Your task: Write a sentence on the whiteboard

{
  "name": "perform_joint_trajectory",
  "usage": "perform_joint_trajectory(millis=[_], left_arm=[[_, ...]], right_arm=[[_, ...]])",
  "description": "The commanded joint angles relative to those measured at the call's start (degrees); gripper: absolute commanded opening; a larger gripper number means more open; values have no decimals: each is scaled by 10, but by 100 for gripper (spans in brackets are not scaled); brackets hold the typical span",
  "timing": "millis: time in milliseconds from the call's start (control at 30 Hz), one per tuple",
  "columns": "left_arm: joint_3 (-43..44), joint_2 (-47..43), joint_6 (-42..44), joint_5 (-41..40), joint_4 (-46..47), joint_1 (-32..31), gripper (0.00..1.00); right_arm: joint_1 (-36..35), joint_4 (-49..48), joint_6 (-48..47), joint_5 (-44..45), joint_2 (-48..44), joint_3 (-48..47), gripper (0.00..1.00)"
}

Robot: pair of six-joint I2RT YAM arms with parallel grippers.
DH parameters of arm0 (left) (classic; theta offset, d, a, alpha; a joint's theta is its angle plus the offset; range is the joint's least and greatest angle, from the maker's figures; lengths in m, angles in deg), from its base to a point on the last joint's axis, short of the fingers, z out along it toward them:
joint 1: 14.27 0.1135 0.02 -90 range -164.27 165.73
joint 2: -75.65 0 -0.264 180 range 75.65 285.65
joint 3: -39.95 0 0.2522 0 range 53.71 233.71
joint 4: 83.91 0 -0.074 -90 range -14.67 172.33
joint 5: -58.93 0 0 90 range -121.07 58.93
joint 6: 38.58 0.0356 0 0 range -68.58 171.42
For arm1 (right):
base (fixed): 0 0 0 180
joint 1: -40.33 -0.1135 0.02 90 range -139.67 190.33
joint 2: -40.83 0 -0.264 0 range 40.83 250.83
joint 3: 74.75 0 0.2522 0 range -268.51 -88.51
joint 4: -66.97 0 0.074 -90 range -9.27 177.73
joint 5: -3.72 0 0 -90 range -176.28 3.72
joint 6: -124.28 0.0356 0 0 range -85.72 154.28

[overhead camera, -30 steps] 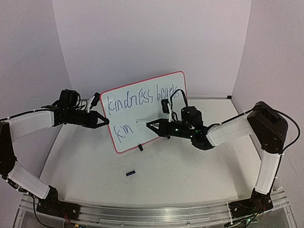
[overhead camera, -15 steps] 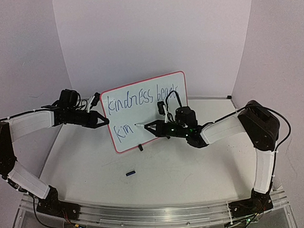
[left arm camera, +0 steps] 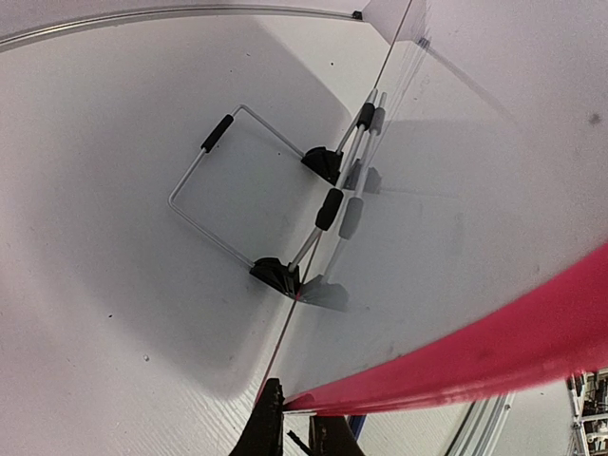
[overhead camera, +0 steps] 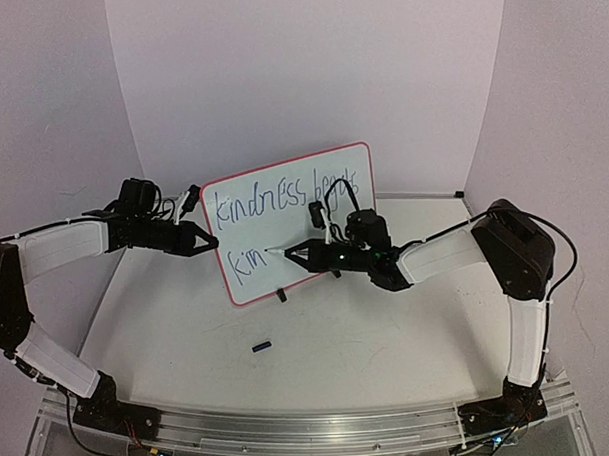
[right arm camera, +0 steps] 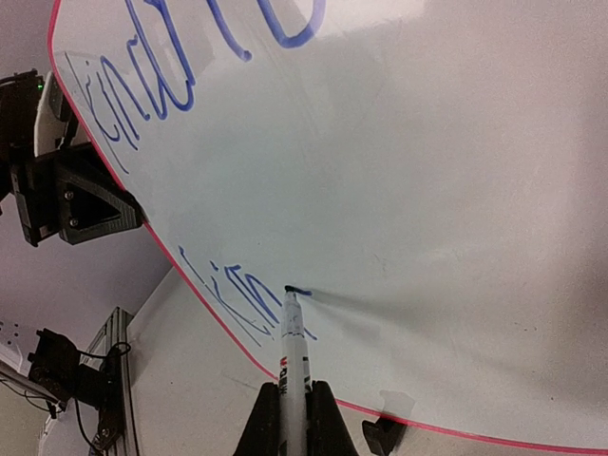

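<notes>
The whiteboard (overhead camera: pixel 315 238) stands tilted at the table's middle on a wire stand. Its sentence (overhead camera: pixel 283 199) reads "kindness begets" in blue on the top line, with "kin" (overhead camera: pixel 248 260) below. My left gripper (overhead camera: pixel 207 241) is shut on the board's left red rim (left arm camera: pixel 475 351); in the left wrist view the left gripper (left arm camera: pixel 299 404) pinches that rim from behind. My right gripper (overhead camera: pixel 290 253) is shut on a white marker pen (right arm camera: pixel 294 351). The pen's tip touches the whiteboard (right arm camera: pixel 427 190) just right of "kin" (right arm camera: pixel 228 299), beside a short fresh stroke. The right gripper (right arm camera: pixel 293 418) sits low in its own view.
A small dark pen cap (overhead camera: pixel 261 345) lies on the table in front of the board. The wire stand (left arm camera: pixel 247 190) props the board from behind. A black foot (right arm camera: pixel 380 432) sits under the lower rim. White walls enclose the table on three sides.
</notes>
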Motion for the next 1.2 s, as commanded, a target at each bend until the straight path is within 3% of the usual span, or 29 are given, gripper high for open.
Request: perform_joint_trajectory(millis=[0, 833, 1167], left_arm=[[17, -5, 35, -24, -26, -5, 0], [17, -8, 35, -24, -26, -5, 0], [17, -10, 35, -24, -25, -6, 0]], right_arm=[[3, 8, -10, 15, 18, -4, 0], [3, 10, -25, 68, -59, 1, 0], [3, 9, -23, 62, -46, -7, 0]])
